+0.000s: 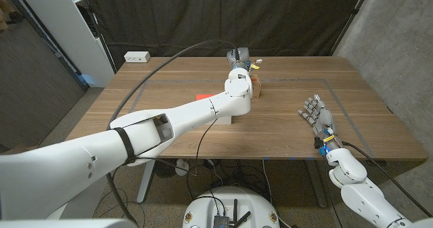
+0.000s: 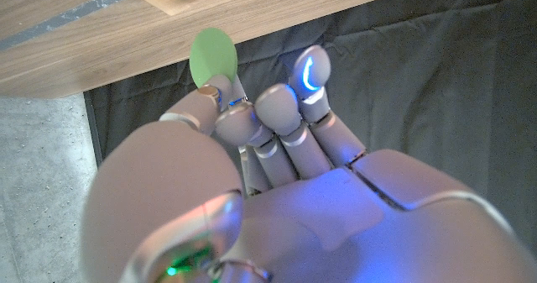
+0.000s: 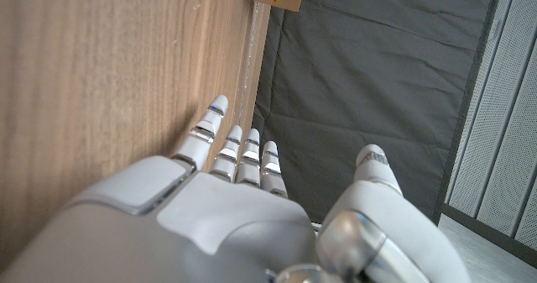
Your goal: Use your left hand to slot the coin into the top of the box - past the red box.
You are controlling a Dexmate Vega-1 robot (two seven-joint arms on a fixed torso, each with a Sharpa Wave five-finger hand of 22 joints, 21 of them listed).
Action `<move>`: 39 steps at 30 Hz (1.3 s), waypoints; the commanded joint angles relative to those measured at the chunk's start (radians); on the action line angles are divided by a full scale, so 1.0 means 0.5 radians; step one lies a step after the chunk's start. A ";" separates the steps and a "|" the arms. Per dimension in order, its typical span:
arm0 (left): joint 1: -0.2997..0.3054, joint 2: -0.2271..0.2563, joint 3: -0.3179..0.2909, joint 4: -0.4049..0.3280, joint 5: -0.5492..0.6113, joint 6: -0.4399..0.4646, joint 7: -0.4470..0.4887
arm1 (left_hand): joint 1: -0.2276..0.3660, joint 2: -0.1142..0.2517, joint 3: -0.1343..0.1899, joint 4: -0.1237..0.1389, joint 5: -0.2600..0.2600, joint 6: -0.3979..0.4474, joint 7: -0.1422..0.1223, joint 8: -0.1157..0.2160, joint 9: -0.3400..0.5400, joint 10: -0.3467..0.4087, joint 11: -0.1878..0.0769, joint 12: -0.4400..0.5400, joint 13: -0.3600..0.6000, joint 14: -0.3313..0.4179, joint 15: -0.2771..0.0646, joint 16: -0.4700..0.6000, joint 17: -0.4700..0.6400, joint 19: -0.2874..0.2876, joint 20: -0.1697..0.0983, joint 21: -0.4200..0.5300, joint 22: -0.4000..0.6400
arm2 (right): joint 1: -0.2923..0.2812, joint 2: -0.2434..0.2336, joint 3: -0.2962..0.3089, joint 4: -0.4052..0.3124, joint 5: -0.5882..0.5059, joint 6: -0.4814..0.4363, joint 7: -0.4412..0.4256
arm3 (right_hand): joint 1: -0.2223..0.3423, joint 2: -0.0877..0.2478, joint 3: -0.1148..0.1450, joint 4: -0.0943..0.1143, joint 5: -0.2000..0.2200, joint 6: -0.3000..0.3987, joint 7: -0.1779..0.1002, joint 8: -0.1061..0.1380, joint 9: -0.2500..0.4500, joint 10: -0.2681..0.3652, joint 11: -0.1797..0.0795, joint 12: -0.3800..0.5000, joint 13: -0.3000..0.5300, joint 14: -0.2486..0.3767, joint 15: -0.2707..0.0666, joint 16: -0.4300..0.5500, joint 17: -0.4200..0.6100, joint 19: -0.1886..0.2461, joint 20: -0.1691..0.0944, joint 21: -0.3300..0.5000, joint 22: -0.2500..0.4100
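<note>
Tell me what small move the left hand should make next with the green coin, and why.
Probably ease the left hand down toward the small wooden box and line the coin's edge up with its top. The round green coin is pinched at the fingertips and sits apart from the box in the left wrist view, so it is held but not yet slotted. The slot itself cannot be made out.

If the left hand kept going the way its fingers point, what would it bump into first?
Probably the wooden box just ahead; the left hand holds the green coin out toward it, though depth is hard to judge.
</note>
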State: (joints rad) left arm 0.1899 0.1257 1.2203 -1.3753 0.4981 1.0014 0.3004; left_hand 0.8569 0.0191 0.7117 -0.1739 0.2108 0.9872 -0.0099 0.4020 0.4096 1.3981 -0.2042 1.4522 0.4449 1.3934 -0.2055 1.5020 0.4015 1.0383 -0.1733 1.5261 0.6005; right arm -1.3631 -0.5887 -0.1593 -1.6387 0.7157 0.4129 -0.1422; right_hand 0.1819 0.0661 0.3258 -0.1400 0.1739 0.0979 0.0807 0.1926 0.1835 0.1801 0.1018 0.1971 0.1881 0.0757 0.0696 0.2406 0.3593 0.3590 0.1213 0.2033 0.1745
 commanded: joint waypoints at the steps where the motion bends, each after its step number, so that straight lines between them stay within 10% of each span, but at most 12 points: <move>1: -0.045 0.028 0.054 0.016 -0.022 -0.024 -0.123 | -0.010 -0.014 0.000 -0.006 0.008 0.097 0.047 0.012 0.005 0.002 -0.009 0.007 0.003 0.016 -0.008 0.011 0.007 0.015 -0.083 0.004 0.002 | 0.010 0.004 -0.007 0.005 -0.004 -0.010 -0.012 | 0.016 0.001 0.013 -0.002 0.009 0.018 0.001 0.008 0.005 0.015 0.003 0.015 0.011 0.017 -0.003 0.007 0.005 0.017 0.000 0.008 0.010; 39: -0.020 0.000 0.067 0.129 0.033 -0.182 -0.139 | -0.040 -0.019 -0.009 -0.003 0.002 0.105 0.049 0.011 -0.001 0.003 -0.009 0.003 -0.008 0.015 -0.008 0.004 0.005 0.023 -0.082 0.011 0.008 | -0.003 0.015 -0.006 0.009 -0.001 -0.003 -0.029 | 0.016 0.001 0.013 -0.002 0.009 0.018 0.001 0.008 0.005 0.015 0.003 0.015 0.011 0.017 -0.003 0.007 0.005 0.017 0.000 0.008 0.010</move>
State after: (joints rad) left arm 0.1751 0.1325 1.2524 -1.3281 0.5030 0.9305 0.2295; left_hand 0.8451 0.0073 0.7118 -0.1739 0.2108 1.0015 -0.0139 0.3999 0.4052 1.3995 -0.2027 1.4521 0.4385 1.3934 -0.2055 1.5016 0.3987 1.0383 -0.1733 1.5261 0.5981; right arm -1.3594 -0.5815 -0.1649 -1.6338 0.7088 0.4114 -0.1556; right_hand 0.1819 0.0661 0.3258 -0.1400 0.1739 0.0978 0.0807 0.1926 0.1835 0.1801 0.1018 0.1971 0.1881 0.0757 0.0696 0.2407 0.3593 0.3590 0.1213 0.2033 0.1745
